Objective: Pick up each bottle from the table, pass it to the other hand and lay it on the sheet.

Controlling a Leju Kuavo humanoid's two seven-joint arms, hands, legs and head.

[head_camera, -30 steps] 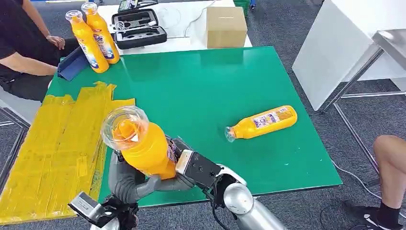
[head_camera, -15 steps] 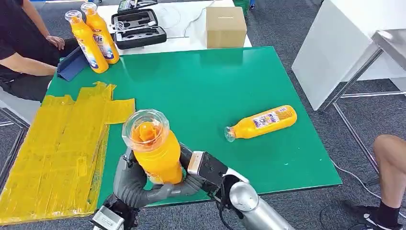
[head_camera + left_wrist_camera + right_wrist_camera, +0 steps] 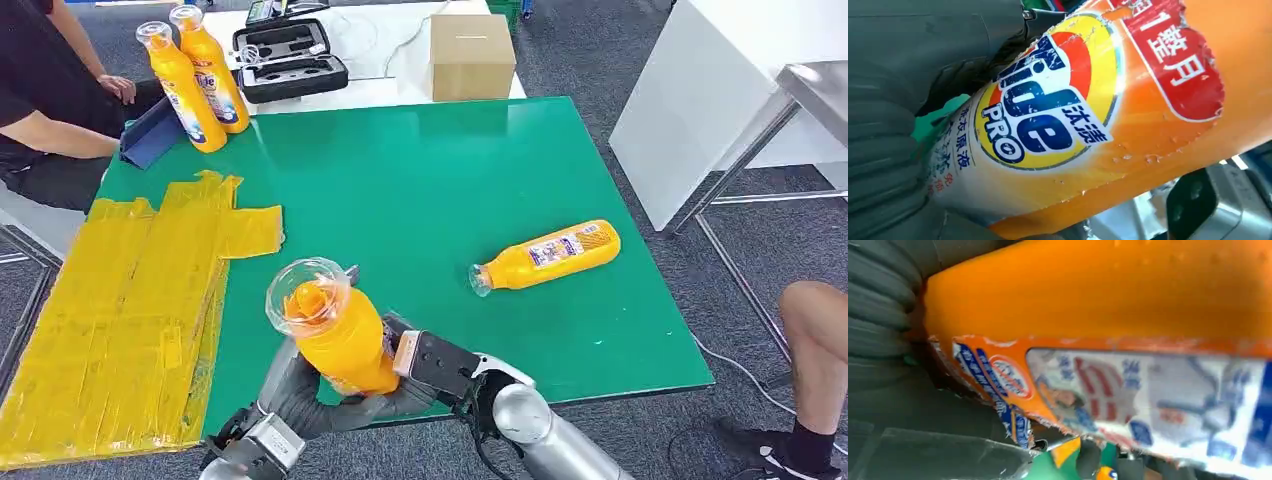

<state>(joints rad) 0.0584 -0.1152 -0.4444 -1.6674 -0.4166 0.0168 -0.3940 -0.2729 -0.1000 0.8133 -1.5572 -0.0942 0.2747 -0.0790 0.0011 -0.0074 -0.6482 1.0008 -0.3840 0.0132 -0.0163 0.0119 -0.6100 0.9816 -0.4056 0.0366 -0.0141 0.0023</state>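
I'm seeing the left robot hand (image 3: pixel 300 385) and the right robot hand (image 3: pixel 425 365) both gripping the orange bottle (image 3: pixel 335 335), holding it upright over the green bench's (image 3: pixel 450 180) near edge, just beside the yellow sheet (image 3: pixel 120 300). Another bottle (image 3: pixel 548 255) is lying on the bench.

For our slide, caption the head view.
Both hands hold an orange bottle upright above the green table.

A test room in an office: grey carpet floor (image 3: pixel 600 60), a flat green work table (image 3: pixel 450 170), a plain brown cardboard box (image 3: pixel 472 55), a black open tool case (image 3: pixel 288 58)
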